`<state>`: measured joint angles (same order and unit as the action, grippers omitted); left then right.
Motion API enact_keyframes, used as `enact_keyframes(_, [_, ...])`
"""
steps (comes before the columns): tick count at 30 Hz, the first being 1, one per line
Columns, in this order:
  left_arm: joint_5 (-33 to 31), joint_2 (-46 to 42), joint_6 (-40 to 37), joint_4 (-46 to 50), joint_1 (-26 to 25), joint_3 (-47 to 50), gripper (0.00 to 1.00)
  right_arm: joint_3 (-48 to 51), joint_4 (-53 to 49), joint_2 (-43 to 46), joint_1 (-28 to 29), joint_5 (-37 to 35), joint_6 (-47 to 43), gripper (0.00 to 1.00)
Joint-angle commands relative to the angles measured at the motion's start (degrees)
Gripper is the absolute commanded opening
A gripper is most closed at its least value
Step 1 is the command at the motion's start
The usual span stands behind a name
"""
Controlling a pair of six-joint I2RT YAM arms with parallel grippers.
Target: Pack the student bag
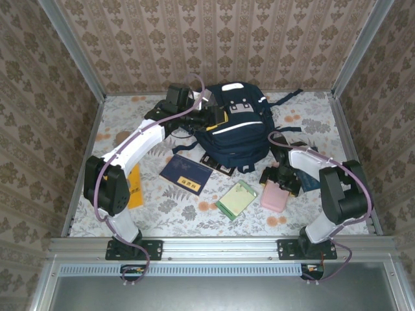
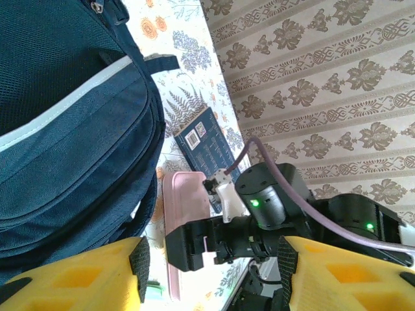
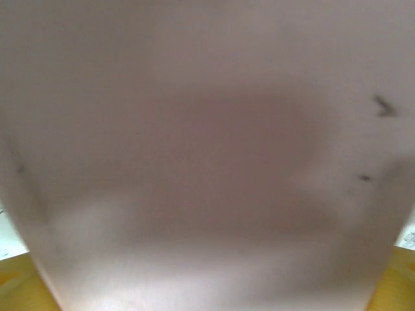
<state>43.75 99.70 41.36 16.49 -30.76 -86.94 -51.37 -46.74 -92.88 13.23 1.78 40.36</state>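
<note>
Just beside the student bag (image 1: 241, 139) (upper left side), the left end effector (image 1: 216, 118) hangs spread.

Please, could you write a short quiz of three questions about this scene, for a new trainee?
1. True or false: the dark blue book lies on the table, outside the student bag.
2. The right gripper is above: A the dark blue book; B the pink case; C the student bag.
3. Fill in: the ___ gripper is at the student bag's side.
Key: 1 true; 2 B; 3 left (the left gripper).
</note>
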Motion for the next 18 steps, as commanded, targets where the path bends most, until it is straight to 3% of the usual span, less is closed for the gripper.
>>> enact_keyframes(1, [1.4,0.1,0.0,-1.2,-0.1,0.7,0.57,-0.7,0.2,-2.4,0.9,0.1,1.2,1.00])
enact_keyframes(9, [-0.4,0.8,-1.1,1.3,-0.3,0.3,0.58,-0.8,-0.7,7.4,1.0,0.4,-0.2,0.81])
enact_keyframes(15, [0.1,5.0,-1.0,3.4,-2.5,-1.8,0.60,-3.4,-2.0,17.0,3.2,2.2,-9.0,0.78])
enact_keyframes(18, [1.0,8.1,-2.3,5.8,-4.6,-4.3,0.66,-4.5,0.1,21.8,6.2,6.0,-14.2,0.77])
